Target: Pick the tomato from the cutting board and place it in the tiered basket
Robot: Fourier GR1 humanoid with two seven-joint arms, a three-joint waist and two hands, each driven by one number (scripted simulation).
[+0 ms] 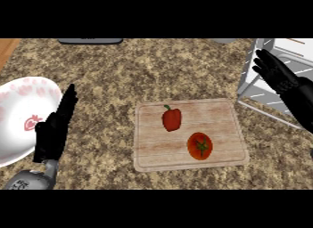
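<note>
A red tomato (199, 146) with a green stem lies on the light wooden cutting board (219, 111), toward its near right part. Just up and left of it on the same board lies a red bell pepper (172, 119). The white wire tiered basket (277, 75) stands at the right edge of the view. My right hand (284, 82) hovers open in front of that basket, fingers straight, up and right of the tomato and apart from it. At the left my left hand (53, 129) rests open, fingers pointing up, holding nothing.
A large white bowl (14, 120) with a pink pattern sits at the left edge, partly behind my left hand. A dark flat object (89, 41) lies at the counter's far edge. Speckled brown counter (119, 75) surrounds the board.
</note>
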